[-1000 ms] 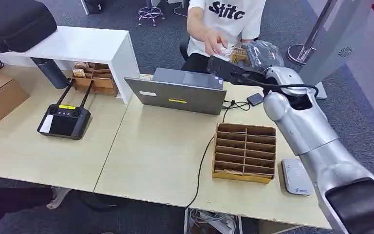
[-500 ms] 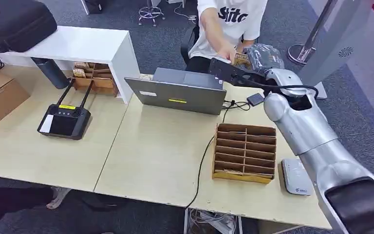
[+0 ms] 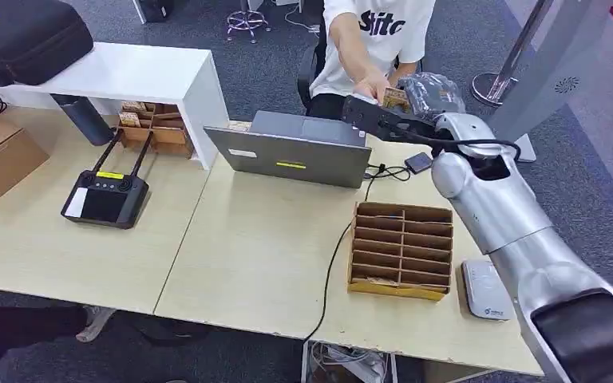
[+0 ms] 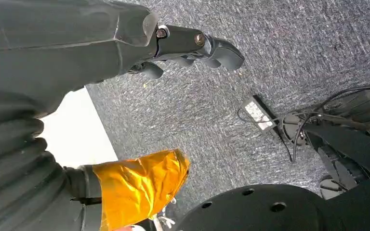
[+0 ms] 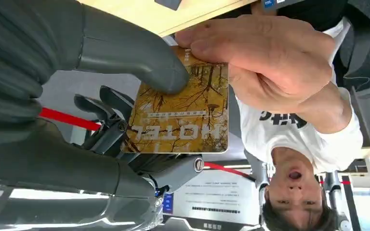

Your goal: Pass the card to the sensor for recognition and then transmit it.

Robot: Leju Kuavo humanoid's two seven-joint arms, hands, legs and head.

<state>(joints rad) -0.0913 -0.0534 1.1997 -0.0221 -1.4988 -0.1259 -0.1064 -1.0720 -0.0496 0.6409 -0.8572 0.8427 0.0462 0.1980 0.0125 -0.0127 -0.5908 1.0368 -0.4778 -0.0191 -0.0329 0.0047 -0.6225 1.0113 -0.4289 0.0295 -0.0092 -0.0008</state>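
My right hand (image 3: 415, 100) is stretched out past the far edge of the table, toward a person in a white T-shirt (image 3: 375, 40). It pinches a yellow-brown hotel card (image 5: 180, 110) between thumb and fingers; the same card (image 3: 393, 98) is a small patch in the head view. The person's hand (image 5: 265, 62) grips the card's far edge, so both hold it. The white card sensor (image 3: 485, 290) lies on the table's near right, beside my right arm. My left hand (image 4: 192, 45) hangs over the carpet with nothing in it, fingers loosely apart.
A cardboard divider box (image 3: 401, 249) stands on the table near the sensor. A grey laptop (image 3: 295, 148) sits at the far edge, a black remote controller (image 3: 105, 195) to the left. A white shelf (image 3: 128, 76) carries a black case (image 3: 24, 36).
The person's hand has reached in from the left and taken hold of the card in my right hand. My right arm has barely moved.
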